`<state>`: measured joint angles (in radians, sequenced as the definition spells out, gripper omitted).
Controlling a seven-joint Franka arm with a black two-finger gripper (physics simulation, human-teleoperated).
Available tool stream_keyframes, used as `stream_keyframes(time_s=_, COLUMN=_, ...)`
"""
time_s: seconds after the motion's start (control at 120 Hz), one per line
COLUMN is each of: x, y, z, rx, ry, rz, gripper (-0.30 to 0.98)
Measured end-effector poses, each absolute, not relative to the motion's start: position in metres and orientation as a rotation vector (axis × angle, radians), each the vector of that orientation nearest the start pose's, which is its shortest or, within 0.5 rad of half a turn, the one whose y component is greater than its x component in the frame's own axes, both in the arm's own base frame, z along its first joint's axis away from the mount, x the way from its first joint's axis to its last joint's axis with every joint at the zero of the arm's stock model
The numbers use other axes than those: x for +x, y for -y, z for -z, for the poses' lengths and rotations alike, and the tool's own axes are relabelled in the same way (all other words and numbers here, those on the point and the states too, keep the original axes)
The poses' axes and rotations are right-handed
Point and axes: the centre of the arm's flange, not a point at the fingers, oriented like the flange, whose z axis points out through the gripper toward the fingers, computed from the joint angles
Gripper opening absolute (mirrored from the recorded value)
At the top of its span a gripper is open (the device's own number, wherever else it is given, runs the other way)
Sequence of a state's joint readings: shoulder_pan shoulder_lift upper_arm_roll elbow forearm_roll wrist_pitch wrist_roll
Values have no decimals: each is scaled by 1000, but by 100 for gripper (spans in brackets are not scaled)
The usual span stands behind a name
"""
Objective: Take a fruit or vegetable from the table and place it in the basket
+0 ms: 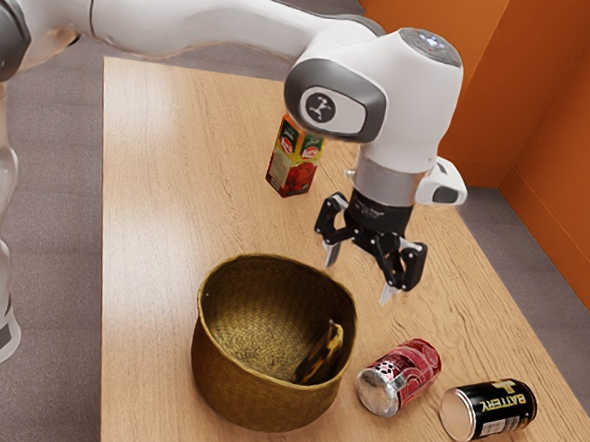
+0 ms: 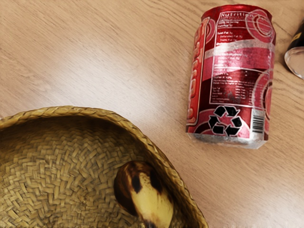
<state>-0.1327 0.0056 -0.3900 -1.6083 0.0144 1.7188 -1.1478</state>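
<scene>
Pale wood table (image 1: 155, 222) under the woven basket (image 1: 254, 399); spotted banana (image 1: 321, 358) inside, by its wall. Beside the basket, across a narrow gap, shiny red can (image 1: 413, 369) – black can (image 1: 499, 411) past it. Gripper (image 1: 360, 276) spread wide, above the basket's height. Beyond the basket: boxy carton (image 1: 294, 163), orange wall (image 1: 542, 106).

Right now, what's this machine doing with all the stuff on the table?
A robot arm is meant to put fruit or a vegetable in the basket. A dark-patched banana lies inside, against its side. The open end effector hangs above the table, holding nothing. A red can and a black can lie nearby; a carton stands farther off.
</scene>
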Motion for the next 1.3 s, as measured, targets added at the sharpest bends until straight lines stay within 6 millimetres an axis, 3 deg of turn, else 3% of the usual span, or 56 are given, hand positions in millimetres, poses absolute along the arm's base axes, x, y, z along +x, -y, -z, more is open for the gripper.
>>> stream_keyframes(time_s=0.383, x=481, y=274, z=-650, rx=-3004, ry=992, rz=119, gripper=69)
stream_keyframes(time_s=0.717, x=487, y=252, z=-648, rx=-2964, ry=1052, rz=46, gripper=69)
stream_keyframes(time_s=0.908, x=498, y=228, z=-649, rx=-2955, ry=1134, rz=24, gripper=69)
stream_keyframes(time_s=1.3, x=525, y=160, z=-649, rx=-2883, ry=1339, rz=17, gripper=69)
